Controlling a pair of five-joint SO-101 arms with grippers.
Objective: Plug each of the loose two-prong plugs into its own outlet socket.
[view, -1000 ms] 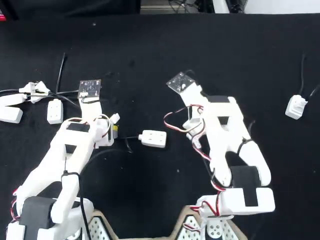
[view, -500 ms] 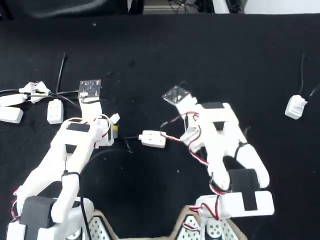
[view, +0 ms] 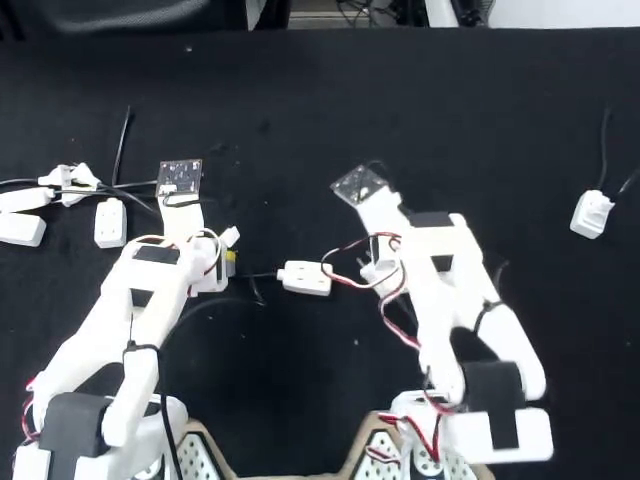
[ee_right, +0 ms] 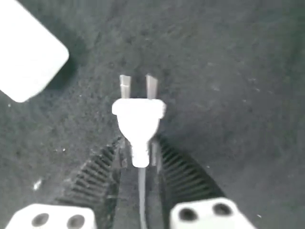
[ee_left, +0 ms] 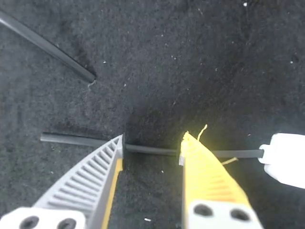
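1. Beneath both arms, a black cloth-covered table (view: 300,110) is spread across the whole high view.
2. At the near-left side of the table, the left arm (view: 130,310) is stretched forward. The right arm (view: 450,290) is mounted beside it and is bent inward toward the middle of the table.
3. Between the two arm tips, a white outlet socket (view: 307,277) is laid flat on the cloth. A black cable (ee_left: 66,140) is run from one end of it toward the left arm.
4. Near the far-left edge, a cluster of white blocks (view: 110,222) and cords is gathered. Near the right edge, a white adapter (view: 592,213) is set on its own lead, well apart from everything else.
5. Low over the black cable, the left gripper (ee_left: 151,143) is held with its jaws apart, one grey and one yellow. The cable is crossed by both tips and nothing is gripped. The end of the outlet socket is seen just beyond the yellow jaw.
6. Near the other end of the socket, the right gripper (ee_right: 139,143) is closed on the narrow neck of a white two-prong plug (ee_right: 138,119). The two prongs are pointed away from the gripper and are left bare. The outlet socket is seen off to one side of them, not touched by the prongs, so the plug is not inserted.
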